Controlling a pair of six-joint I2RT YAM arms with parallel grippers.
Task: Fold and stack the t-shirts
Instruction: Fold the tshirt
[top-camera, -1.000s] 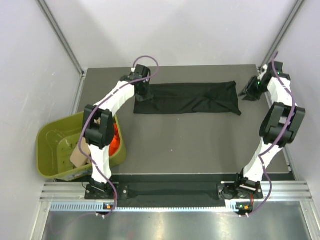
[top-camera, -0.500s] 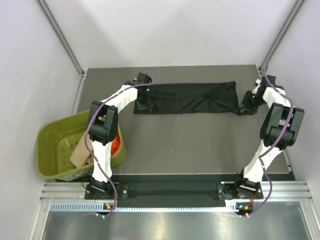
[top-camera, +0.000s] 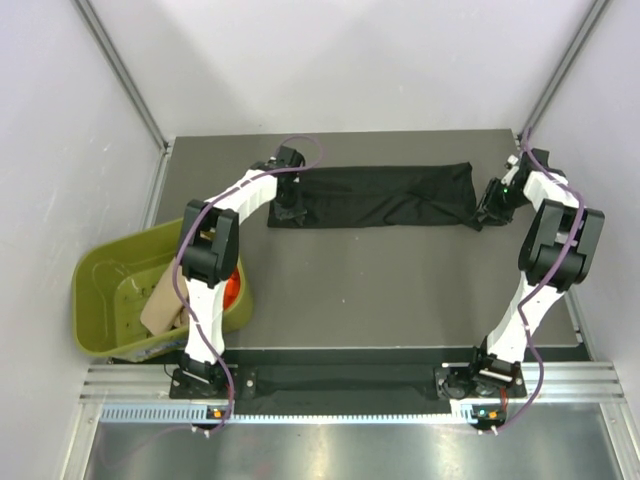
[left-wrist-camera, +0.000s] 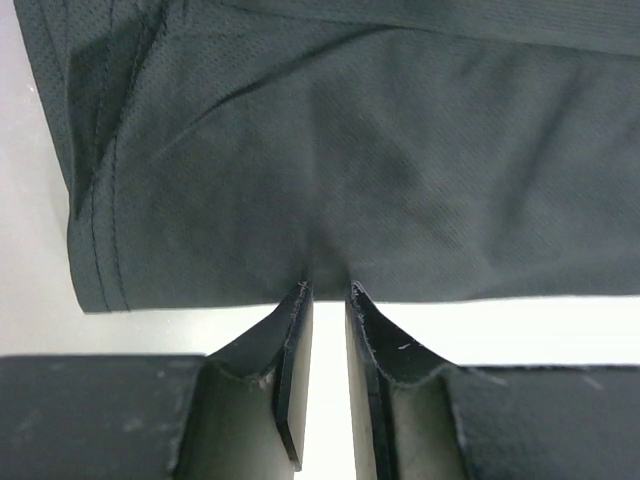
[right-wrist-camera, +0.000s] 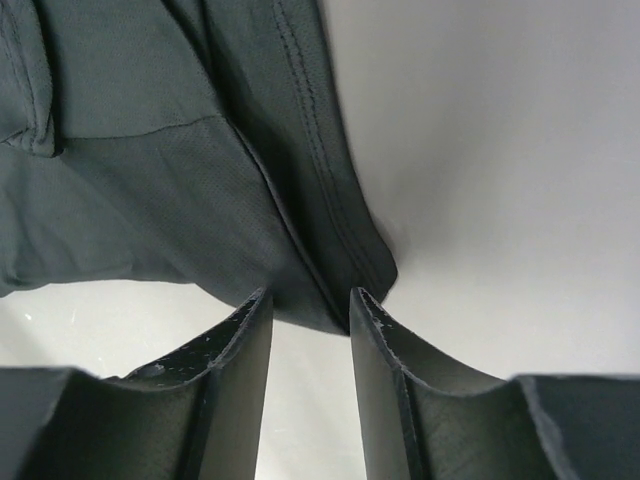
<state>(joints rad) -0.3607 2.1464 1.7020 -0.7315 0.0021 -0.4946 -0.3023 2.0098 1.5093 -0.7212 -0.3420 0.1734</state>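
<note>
The black t-shirt (top-camera: 385, 195) lies folded into a long strip across the far part of the table. My left gripper (top-camera: 290, 208) is at its left end. In the left wrist view the jaws (left-wrist-camera: 328, 290) stand almost together at the flat hem of the shirt (left-wrist-camera: 350, 150). My right gripper (top-camera: 484, 212) is at the strip's right end. In the right wrist view its jaws (right-wrist-camera: 310, 298) stand a little apart, with the shirt's creased corner (right-wrist-camera: 130, 180) between the tips. The orange-red t-shirt (top-camera: 232, 285) and the beige t-shirt (top-camera: 160, 305) lie in the tub.
An olive-green plastic tub (top-camera: 105, 270) sits off the table's left edge, beside the left arm. The dark table (top-camera: 380, 290) is walled in by grey panels on the left, back and right.
My right gripper has come in from the far right corner to the shirt's right end. My left gripper has shifted slightly along the left end. The shirt's right end lies as before.
</note>
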